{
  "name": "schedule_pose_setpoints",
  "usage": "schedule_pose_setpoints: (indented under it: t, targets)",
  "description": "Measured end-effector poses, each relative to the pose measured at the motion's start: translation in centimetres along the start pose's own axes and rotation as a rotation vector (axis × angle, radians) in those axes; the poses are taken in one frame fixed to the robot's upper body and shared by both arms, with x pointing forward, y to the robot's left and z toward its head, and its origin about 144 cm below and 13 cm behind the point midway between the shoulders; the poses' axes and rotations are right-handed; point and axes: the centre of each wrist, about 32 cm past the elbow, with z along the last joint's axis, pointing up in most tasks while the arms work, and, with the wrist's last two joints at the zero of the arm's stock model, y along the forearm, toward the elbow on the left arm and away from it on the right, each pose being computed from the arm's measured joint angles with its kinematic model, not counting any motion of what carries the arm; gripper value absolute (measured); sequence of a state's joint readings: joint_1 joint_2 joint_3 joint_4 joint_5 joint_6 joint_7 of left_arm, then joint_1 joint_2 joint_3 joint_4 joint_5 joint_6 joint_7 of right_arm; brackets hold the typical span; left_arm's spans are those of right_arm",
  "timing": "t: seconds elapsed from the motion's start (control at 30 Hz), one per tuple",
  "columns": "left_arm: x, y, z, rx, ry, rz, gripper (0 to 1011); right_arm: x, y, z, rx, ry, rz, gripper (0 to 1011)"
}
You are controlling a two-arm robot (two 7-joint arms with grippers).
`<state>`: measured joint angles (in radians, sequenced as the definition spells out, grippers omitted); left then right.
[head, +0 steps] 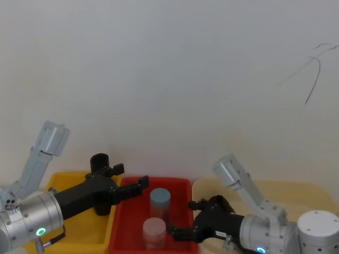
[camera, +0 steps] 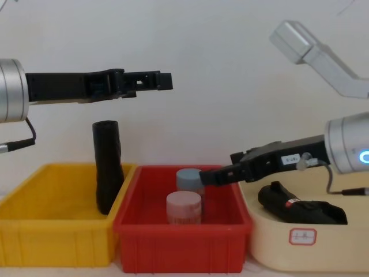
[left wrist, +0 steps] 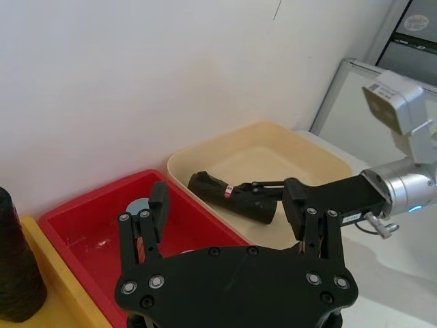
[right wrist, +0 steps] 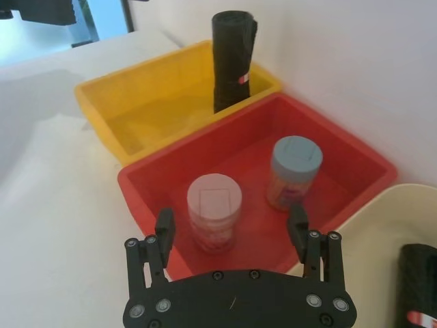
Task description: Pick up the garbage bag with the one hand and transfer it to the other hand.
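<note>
Barely begun: garbage bag [camera: 108,167] upright in the yellow bin [camera: 57,248], untouched. Left hand [camera: 162,81] released, high above; right hand [camera: 209,176] released, low over the red bin [camera: 173,248]. To do: grasp, lift, pass.

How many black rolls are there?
2. The standing roll is in a corner of the yellow bin. The lying roll is in the cream tub. Part of the tub is hidden, so there may be more.

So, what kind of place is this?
Probably a robot lab bench: yellow bin, red bin and cream bin in a row against a bare white wall, with the left gripper and right gripper held over the red one.
</note>
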<state>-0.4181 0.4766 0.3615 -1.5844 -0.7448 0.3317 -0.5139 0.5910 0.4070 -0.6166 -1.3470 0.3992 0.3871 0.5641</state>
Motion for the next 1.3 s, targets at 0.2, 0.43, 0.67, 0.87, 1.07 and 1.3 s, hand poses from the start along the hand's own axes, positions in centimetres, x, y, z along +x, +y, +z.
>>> schedule_pose_setpoints:
  t: [0.2,0.43,0.67,0.87,1.07,1.3]
  targets:
    - [0.0,0.0,0.0,0.000,0.000,0.000,1002,0.0,0.8,0.2,-0.009,0.003,0.016,1000]
    - [0.0,0.0,0.0,0.000,0.000,0.000,1002,0.1,1.8,0.4,-0.021,0.005,0.036,1000]
    - [0.0,0.0,0.0,0.000,0.000,0.000,1002,0.3,2.6,0.5,-0.034,0.003,0.055,1000]
    - [0.0,0.0,0.0,0.000,0.000,0.000,1002,0.5,3.2,0.6,-0.052,-0.008,0.059,1000]
    - [0.0,0.0,0.0,0.000,0.000,0.000,1001,0.8,3.7,0.6,-0.072,-0.018,0.056,1000]
    - [0.0,0.0,0.0,0.000,0.000,0.000,1002,1.0,4.2,0.7,-0.097,-0.022,0.054,1000]
